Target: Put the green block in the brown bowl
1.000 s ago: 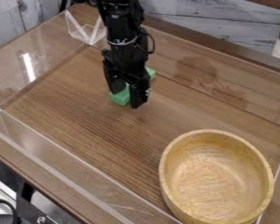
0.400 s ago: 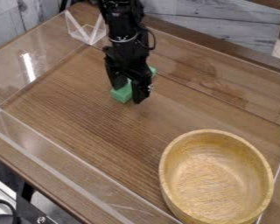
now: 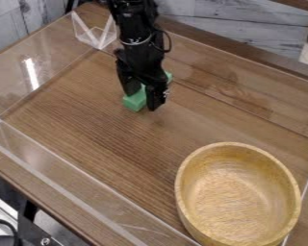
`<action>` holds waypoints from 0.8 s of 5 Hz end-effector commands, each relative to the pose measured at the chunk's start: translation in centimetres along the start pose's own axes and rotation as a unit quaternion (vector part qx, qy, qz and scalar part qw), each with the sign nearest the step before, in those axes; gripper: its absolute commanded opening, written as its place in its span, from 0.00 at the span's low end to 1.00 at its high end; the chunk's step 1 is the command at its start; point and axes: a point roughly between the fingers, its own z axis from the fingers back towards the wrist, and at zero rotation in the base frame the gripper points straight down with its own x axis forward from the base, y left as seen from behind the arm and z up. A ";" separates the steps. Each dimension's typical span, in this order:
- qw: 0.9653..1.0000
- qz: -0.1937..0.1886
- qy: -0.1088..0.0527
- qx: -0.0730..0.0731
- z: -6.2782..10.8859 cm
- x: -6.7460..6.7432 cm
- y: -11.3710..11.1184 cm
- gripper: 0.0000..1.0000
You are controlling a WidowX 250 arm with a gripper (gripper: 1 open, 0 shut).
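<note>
The green block lies on the wooden table, a small bright green bar mostly covered by my gripper. My black gripper points straight down over it, open, with one finger on each side of the block. Only the block's lower left end and a sliver at the upper right show. I cannot tell whether the fingers touch it. The brown bowl sits at the lower right, large, round, light wood, with nothing inside it, well apart from the gripper.
A clear plastic wall rings the table, with a low front edge at the lower left. A crumpled clear plastic piece stands behind the arm. Grey boards lie at the back right.
The gripper has edged slightly up the picture and the block has shifted with it; about as much of the block shows as before. The bowl has not moved.
</note>
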 end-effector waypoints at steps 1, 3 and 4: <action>1.000 -0.002 0.009 -0.010 -1.3 -0.5 0.1 1.00; 0.999 0.009 0.030 -0.019 -0.1 -1.0 -0.6 0.00; 0.998 0.016 0.047 -0.024 0.6 -1.5 -1.0 0.00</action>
